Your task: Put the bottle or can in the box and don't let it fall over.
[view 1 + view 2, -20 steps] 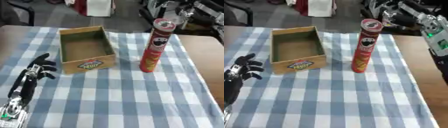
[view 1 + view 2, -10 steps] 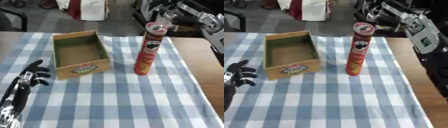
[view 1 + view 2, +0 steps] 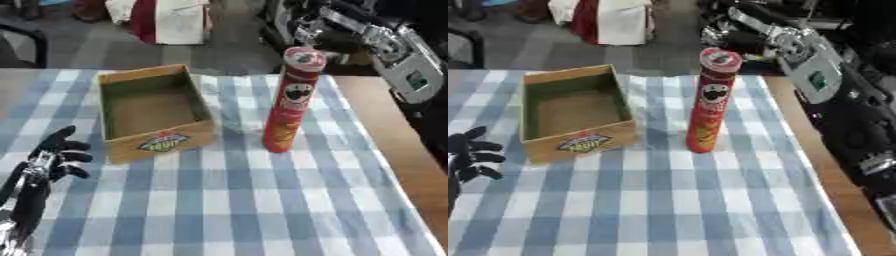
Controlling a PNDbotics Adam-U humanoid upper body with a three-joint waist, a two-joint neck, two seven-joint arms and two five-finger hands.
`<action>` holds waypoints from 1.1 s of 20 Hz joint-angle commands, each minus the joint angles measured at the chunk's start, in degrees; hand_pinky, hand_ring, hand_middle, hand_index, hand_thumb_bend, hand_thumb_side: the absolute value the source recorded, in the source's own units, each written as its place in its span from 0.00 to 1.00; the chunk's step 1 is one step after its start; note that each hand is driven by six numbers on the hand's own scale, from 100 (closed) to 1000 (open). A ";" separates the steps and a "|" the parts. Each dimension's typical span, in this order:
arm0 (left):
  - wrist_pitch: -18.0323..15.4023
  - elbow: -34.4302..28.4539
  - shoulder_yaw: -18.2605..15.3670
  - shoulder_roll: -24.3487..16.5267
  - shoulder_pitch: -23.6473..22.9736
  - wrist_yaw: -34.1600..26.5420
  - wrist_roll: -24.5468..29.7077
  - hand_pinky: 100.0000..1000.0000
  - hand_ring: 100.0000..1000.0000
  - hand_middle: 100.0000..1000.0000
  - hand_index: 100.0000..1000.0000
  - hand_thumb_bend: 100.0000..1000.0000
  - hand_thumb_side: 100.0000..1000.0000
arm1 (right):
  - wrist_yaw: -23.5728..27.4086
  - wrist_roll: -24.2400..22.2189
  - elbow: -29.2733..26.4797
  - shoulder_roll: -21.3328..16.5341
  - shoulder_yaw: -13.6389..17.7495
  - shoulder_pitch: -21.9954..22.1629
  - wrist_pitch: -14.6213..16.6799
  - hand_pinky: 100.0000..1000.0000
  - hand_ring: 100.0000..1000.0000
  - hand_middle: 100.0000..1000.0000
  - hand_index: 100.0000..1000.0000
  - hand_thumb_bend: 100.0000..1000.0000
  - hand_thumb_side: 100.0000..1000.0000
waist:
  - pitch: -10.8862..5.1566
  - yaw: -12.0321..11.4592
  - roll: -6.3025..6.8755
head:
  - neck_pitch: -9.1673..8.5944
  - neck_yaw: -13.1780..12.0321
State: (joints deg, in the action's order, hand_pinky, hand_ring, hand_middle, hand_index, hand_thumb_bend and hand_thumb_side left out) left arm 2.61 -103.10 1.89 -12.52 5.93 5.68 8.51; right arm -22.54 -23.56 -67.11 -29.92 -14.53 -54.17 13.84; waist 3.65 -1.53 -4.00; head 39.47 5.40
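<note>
Checked cloth (image 3: 262, 210) bears upright red can (image 3: 290, 100) beside empty box (image 3: 153, 114); left hand (image 3: 54, 155) idle, fingers relaxed apart.

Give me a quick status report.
Left hand idle, open, lower left. Right hand behind tall red chip can, fingers unclear. Can upright beside empty cardboard box. Nothing between them.

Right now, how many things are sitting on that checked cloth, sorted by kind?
Cardboard box: 1
Tall red chip can: 1
Total: 2
</note>
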 commanded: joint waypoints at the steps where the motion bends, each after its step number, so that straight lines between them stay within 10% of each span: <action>1: 0.00 -0.62 -0.07 -0.23 0.50 -0.04 0.08 0.49 0.63 0.63 0.92 0.21 1.00 | 0.52 -2.31 -2.47 -1.31 -0.59 -0.78 -0.08 0.94 0.97 0.98 1.00 0.00 1.00 | -0.72 0.14 0.16 | -1.10 0.43; 22: -0.04 -0.61 0.01 -0.15 0.71 -0.07 0.33 0.49 0.63 0.63 0.92 0.21 1.00 | -0.84 -11.55 -6.93 1.44 -5.06 0.19 -0.29 0.98 0.99 0.99 1.00 0.00 1.00 | -0.66 0.09 0.08 | -1.40 1.63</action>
State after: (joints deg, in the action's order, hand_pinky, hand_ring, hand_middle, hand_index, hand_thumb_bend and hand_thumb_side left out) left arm 2.67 -103.09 1.90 -12.52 5.95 5.68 8.66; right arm -22.93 -34.77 -72.96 -27.82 -19.86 -52.97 13.40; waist 3.65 -1.45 -4.07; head 38.69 6.87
